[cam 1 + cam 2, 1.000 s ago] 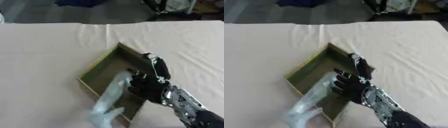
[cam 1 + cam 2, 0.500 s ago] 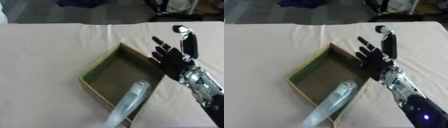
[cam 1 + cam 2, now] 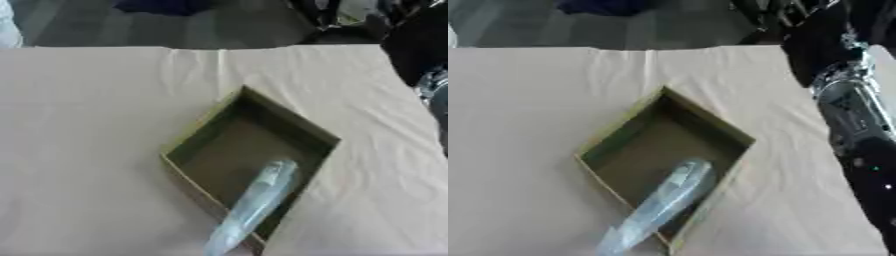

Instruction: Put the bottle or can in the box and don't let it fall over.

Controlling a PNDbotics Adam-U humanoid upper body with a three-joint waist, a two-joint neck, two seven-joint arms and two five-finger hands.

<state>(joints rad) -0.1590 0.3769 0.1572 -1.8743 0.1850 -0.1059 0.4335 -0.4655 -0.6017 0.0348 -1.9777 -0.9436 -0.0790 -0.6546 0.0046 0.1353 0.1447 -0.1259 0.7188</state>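
Observation:
A clear plastic bottle [image 3: 255,204] lies in the near corner of the open olive cardboard box [image 3: 290,118], with its top pointing toward me past the box's near rim. Nothing touches it. My right arm [image 3: 849,112], black and silver, is pulled back to the right edge of the table, well apart from the box. Its hand is a blur against the dark floor. My left hand shows in neither view.
A creased beige cloth [image 3: 87,125] covers the table. The box lies diagonally near the middle. Dark clutter [image 3: 166,6] sits beyond the far edge, and the table's right edge [image 3: 411,85] runs close to my arm.
My right hand has let go of the bottle, opened, and drawn away up and to the right. The bottle stays in the box.

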